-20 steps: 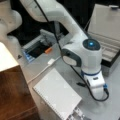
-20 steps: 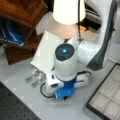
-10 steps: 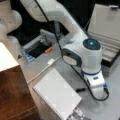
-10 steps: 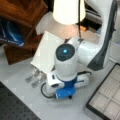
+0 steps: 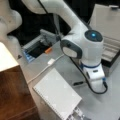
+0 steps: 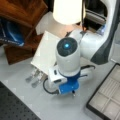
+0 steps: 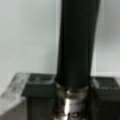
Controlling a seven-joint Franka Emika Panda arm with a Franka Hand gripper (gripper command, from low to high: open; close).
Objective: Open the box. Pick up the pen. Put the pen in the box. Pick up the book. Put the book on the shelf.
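In the wrist view the black pen point(image 7: 76, 45) with its silvery middle section runs straight up between my fingers point(image 7: 40, 90). My gripper point(image 7: 72, 100) is shut on the pen, low over the grey table. One dark end of the pen point(image 5: 78, 83) sticks out beside my hand in a front view. The box point(image 5: 112, 53) stands open, its beige-lined lid point(image 5: 106, 21) raised; its lined compartments point(image 6: 107, 100) show in a front view. The white spiral book point(image 5: 57, 95) lies flat beside the gripper point(image 6: 73, 93). The brown shelf point(image 5: 12, 97) stands at a front view's left.
A grey tray with a blue edge point(image 5: 37, 47) sits behind the book, with a white cable point(image 5: 47, 66) running past it. Metal clips point(image 6: 35, 77) lie at the book's corner. A dark perforated mat point(image 6: 12, 107) covers a front view's bottom left.
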